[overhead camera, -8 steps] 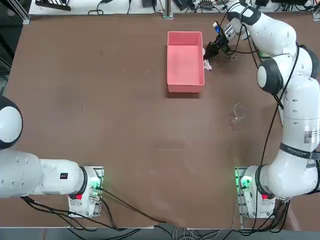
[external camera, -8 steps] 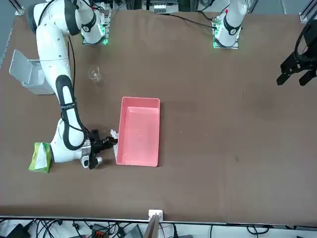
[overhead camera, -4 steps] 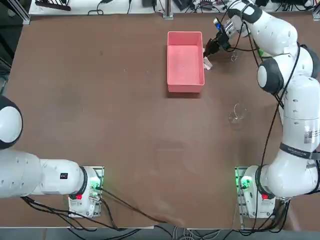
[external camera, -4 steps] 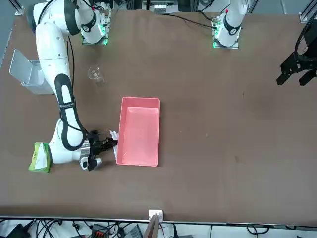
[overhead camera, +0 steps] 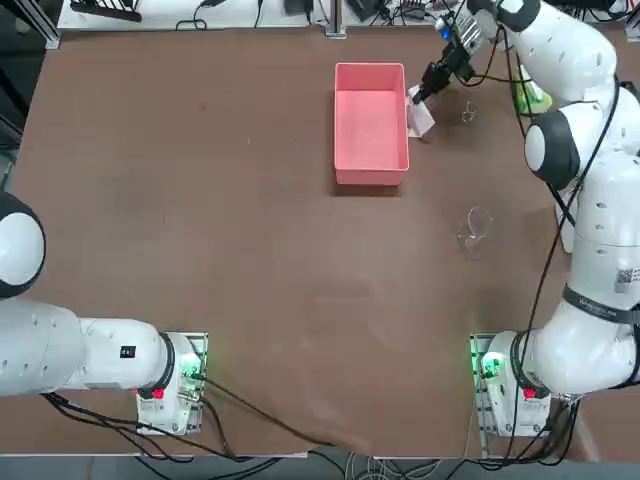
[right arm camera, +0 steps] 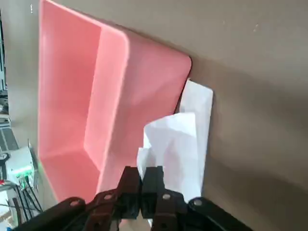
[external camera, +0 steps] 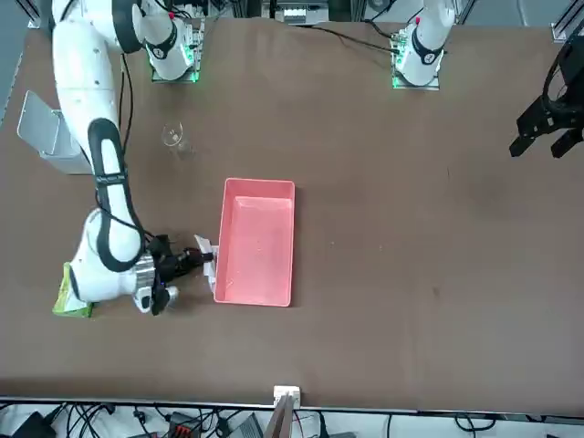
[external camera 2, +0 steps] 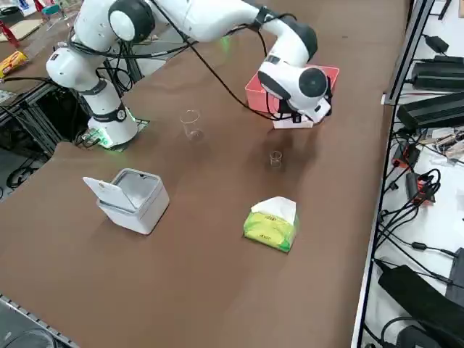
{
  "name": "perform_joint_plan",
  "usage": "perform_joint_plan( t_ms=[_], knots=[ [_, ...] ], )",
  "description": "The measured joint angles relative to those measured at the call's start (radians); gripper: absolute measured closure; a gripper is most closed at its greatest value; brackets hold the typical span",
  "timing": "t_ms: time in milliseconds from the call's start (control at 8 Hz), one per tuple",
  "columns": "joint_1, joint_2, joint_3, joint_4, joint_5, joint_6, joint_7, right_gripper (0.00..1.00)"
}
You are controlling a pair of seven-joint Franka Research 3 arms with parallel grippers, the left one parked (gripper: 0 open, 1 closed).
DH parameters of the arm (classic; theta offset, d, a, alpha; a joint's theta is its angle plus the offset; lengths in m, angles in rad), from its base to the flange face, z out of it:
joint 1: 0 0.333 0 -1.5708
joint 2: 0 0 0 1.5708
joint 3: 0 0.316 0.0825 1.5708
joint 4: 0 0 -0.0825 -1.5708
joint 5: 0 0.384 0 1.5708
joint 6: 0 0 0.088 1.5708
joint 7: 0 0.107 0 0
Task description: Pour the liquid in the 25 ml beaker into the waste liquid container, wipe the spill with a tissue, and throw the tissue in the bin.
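table: my brown work surface (overhead camera: 250,250) — matte, it fills most of every view
far edge: cables and dark equipment (overhead camera: 300,8) lie on a pale strip just past the table
my right side: a grey floor strip (external camera 2: 428,181) with black power units and tangled cords
near edge: a metal frame (external camera 2: 43,109) — more wires hang there
light: even, soft shadows

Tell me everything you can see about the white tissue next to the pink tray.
The tissue is a thin, white, creased paper sheet, partly folded. The right gripper, shut, pinches one edge. The sheet hangs beside the outer wall of the pink tray, over the brown table. Whether its far end touches the table or the tray cannot be told.
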Motion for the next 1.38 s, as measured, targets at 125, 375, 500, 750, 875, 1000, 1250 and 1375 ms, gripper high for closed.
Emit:
perform_joint_plan(
  t_ms=[125, 375, 500, 750, 875, 1000, 1250, 1375],
  knots=[
    [-0.001, -0.036, -0.027, -0.004, -0.022, -0.05, 0.0, 0.96],
    [-0.003, -0.103, -0.081, -0.009, -0.072, -0.131, 0.0, 0.96],
    [-0.004, -0.133, -0.102, -0.01, -0.103, -0.157, 0.0, 0.96],
    [-0.007, -0.188, -0.135, -0.012, -0.15, -0.21, 0.007, 0.96],
    [-0.008, -0.216, -0.157, -0.014, -0.173, -0.245, 0.013, 0.96],
    [-0.009, -0.246, -0.184, -0.017, -0.203, -0.281, 0.015, 0.96],
    [-0.012, -0.316, -0.242, -0.054, -0.299, -0.33, 0.015, 0.96],
    [-0.015, -0.353, -0.262, -0.084, -0.355, -0.341, 0.015, 0.96]
  ],
)
